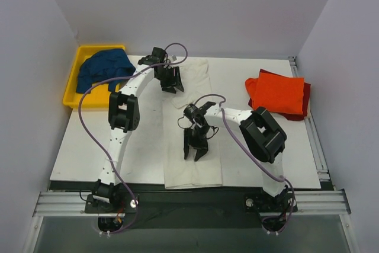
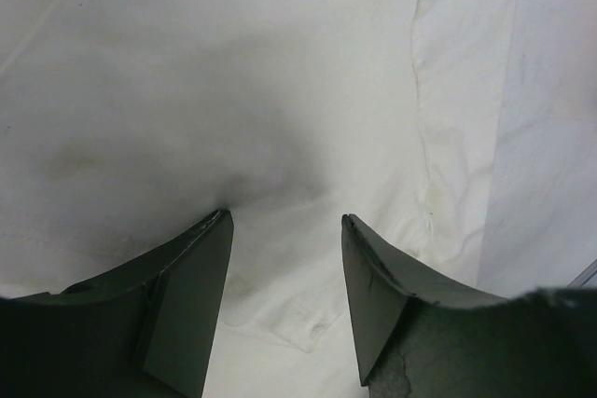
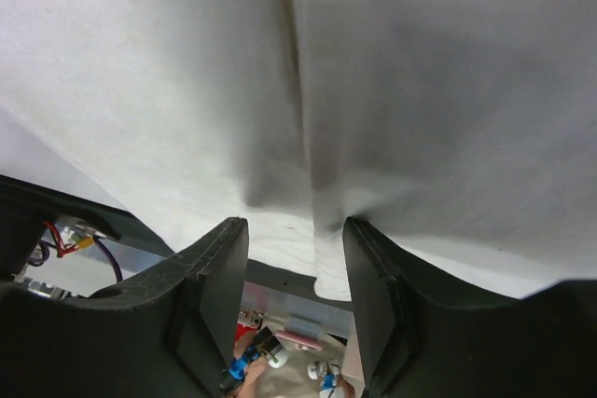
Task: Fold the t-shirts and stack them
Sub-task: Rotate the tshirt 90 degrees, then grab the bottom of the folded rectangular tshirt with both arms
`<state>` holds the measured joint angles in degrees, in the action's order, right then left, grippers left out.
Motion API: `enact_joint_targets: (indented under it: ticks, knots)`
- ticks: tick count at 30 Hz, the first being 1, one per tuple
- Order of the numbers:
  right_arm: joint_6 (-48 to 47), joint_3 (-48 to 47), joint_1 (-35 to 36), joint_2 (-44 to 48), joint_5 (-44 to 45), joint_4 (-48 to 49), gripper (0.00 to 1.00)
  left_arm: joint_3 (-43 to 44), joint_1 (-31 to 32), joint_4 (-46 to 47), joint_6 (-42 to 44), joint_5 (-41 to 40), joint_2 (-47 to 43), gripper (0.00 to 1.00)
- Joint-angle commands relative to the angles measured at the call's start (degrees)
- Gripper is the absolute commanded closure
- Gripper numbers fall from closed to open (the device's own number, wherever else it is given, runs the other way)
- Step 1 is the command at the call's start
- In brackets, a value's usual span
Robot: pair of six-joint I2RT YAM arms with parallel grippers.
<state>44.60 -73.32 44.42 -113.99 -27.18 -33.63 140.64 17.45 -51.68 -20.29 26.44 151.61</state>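
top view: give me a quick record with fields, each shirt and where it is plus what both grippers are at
off-white t-shirt: long folded strip down mid-table, near end at the table edge
left gripper: jaws apart, tips at its far end
right gripper: jaws apart, tips at its near part
blue t-shirt: crumpled in yellow bin, far left
orange-red t-shirt: folded, far right, on dark red t-shirt

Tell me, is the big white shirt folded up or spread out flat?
Partly folded. The white shirt lies as a long narrow strip down the table, not yet folded short.
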Motion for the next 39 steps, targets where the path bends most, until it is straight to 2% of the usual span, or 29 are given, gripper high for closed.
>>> enact_joint_targets:
  ticks: [1, 7, 11, 19, 22, 24, 25, 26, 29, 30, 31, 33, 37, 39]
  knots:
    - [0.9, -1.6, 0.8, -3.1, 2.8, 2.4, 0.54, -0.8, -0.1, 5.4, 2.1, -2.7, 5.6, 0.38]
    - [-1.8, -5.2, 0.8, -0.1, 3.4, 2.0, 0.52, 0.1, 0.7, 11.5, 1.0, -0.9, 3.1, 0.35]
    - [-2.8, -4.6, 0.8, 6.8, 4.6, 0.6, 0.52, -1.2, 1.3, 15.7, -1.2, -0.9, -3.2, 0.33]
    - [-3.1, 8.8, 0.6, 20.5, 8.5, -5.0, 0.52, -6.1, 1.3, 19.0, -4.1, -3.8, -17.4, 0.32]
    - [-2.9, 14.5, 0.7, 23.5, 8.8, -5.7, 0.51, -12.6, 1.9, 16.7, -3.4, -7.0, -25.0, 0.32]
    - [-2.7, 17.9, 0.8, 24.4, 8.8, -5.9, 0.52, -22.0, 2.6, 15.4, -2.6, -10.7, -29.8, 0.32]
    - [-2.6, 18.8, 1.0, 25.1, 8.8, -5.9, 0.52, -26.4, 3.5, 15.2, -2.1, -11.7, -34.9, 0.32]
    - [-2.7, 20.2, 1.0, 25.5, 8.9, -5.9, 0.52, -34.9, 3.9, 15.6, -2.1, -13.7, -37.7, 0.32]
    - [-2.9, 21.6, 1.2, 26.2, 9.0, -6.0, 0.52, -49.5, 5.8, 17.0, -3.7, -15.4, -49.1, 0.34]
    - [-3.0, 22.3, 1.4, 26.2, 9.0, -5.8, 0.52, -59.2, 6.4, 17.8, -4.4, -16.6, -51.9, 0.34]
    - [-3.4, 22.6, 1.6, 26.1, 9.2, -5.7, 0.52, -63.1, 8.0, 18.0, -5.8, -17.3, -57.3, 0.34]
    - [-3.9, 22.9, 2.3, 25.8, 9.2, -5.5, 0.52, -73.9, 9.4, 18.0, -7.2, -19.2, -61.9, 0.34]
    - [-4.0, 24.5, 3.7, 25.4, 9.7, -5.4, 0.53, -86.3, 13.4, 15.4, -12.8, -21.3, -73.6, 0.34]
    - [-3.1, 25.8, 4.4, 25.6, 10.0, -4.8, 0.53, -89.6, 16.0, 14.2, -14.9, -23.0, -77.1, 0.35]
